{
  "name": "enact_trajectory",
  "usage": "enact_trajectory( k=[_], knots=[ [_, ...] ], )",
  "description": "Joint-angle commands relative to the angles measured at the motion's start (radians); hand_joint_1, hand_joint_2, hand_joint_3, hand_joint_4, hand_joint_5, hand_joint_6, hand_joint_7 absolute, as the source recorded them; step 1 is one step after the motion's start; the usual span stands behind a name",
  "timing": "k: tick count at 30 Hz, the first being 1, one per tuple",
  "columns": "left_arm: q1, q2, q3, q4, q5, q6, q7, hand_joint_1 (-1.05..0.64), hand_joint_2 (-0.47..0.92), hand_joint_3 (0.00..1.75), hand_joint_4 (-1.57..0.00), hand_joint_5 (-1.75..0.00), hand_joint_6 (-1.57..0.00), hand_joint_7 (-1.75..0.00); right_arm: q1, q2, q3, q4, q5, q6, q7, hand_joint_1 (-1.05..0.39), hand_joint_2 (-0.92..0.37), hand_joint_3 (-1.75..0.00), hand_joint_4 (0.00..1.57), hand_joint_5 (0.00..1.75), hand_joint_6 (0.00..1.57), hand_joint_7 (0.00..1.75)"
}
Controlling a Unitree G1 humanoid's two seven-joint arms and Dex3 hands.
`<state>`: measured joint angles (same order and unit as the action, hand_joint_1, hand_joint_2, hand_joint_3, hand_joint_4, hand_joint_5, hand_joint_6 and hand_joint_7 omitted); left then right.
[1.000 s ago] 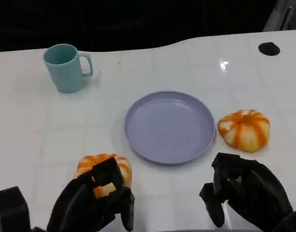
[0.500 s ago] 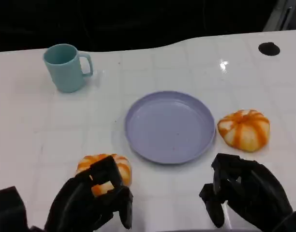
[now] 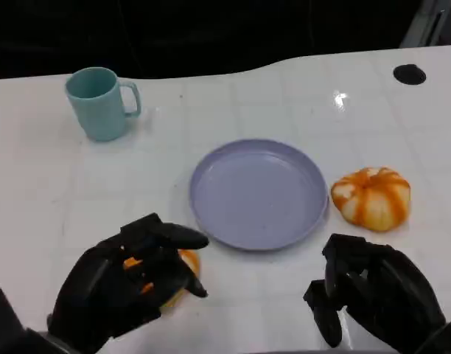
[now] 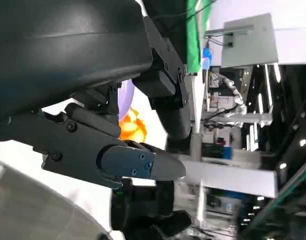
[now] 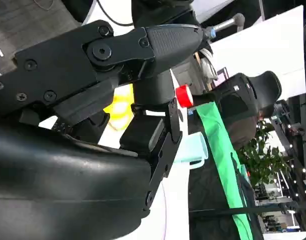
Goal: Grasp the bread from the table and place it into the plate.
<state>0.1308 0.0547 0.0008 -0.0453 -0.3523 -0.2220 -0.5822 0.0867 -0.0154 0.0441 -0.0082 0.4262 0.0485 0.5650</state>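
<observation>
An orange-and-white striped bread lies on the white table, front left of the lilac plate. My left hand hovers above it with fingers partly open, so most of it is hidden. In the left wrist view a patch of the bread shows between the fingers, with the plate just beyond. The plate is empty. A second striped bread sits right of the plate. My right hand hovers at the front right, its fingers curled in with nothing in them.
A teal mug stands at the back left; it also appears in the right wrist view. A small black hole marks the table's far right. The table's back edge meets a dark background.
My left hand has turned a little above the near bread, its fingers now partly open. The bread, plate and right hand stay where they were.
</observation>
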Motion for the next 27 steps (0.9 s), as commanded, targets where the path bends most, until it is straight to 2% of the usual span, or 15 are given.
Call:
enact_trajectory(
  k=[1, 5, 12, 16, 21, 27],
  knots=[
    [-0.015, 0.066, 0.01, 0.004, 0.097, -0.095, 0.007, -0.72, 0.92, 0.25, -0.42, -0.97, -0.5, -0.15, 0.006, -0.002, -0.007, 0.001, -0.002, -0.009, -0.005, -0.96, -0.92, -0.29, 1.19, 1.63, 1.03, 1.46],
    [-0.036, 0.126, 0.018, 0.006, 0.198, -0.173, 0.025, -0.69, 0.92, 0.19, -0.29, -0.85, -0.39, -0.07, 0.01, -0.002, -0.001, 0.003, -0.027, -0.023, -0.02, -0.97, -0.92, -0.31, 1.2, 1.62, 1.05, 1.47],
    [-0.037, 0.234, 0.034, -0.093, 0.452, -0.2, 0.137, -0.66, 0.92, 0.05, -0.24, -0.72, -0.38, -0.03, 0.004, -0.005, -0.004, 0.008, -0.014, -0.011, -0.01, -0.96, -0.92, -0.32, 1.18, 1.67, 1.05, 1.48],
    [-0.018, 0.296, 0.046, -0.185, 0.626, -0.165, 0.191, -0.71, 0.92, 0.07, -0.21, -0.68, -0.38, -0.03, 0.007, -0.007, -0.002, -0.003, -0.021, -0.01, -0.017, -0.97, -0.92, -0.31, 1.18, 1.66, 1.04, 1.49],
    [-0.003, 0.372, 0.041, -0.306, 0.881, -0.08, 0.21, -0.72, 0.92, 0.07, -0.26, -0.55, -0.38, -0.01, 0.002, -0.001, -0.001, 0.003, -0.019, -0.014, -0.016, -0.97, -0.92, -0.32, 1.19, 1.64, 1.03, 1.49],
    [-0.039, 0.412, -0.025, -0.326, 1.09, -0.023, 0.225, -0.69, 0.92, 0.02, -0.32, -0.48, -0.39, -0.01, 0.0, -0.001, 0.001, 0.002, -0.024, -0.016, -0.022, -0.97, -0.92, -0.31, 1.2, 1.63, 1.04, 1.49]
  ],
)
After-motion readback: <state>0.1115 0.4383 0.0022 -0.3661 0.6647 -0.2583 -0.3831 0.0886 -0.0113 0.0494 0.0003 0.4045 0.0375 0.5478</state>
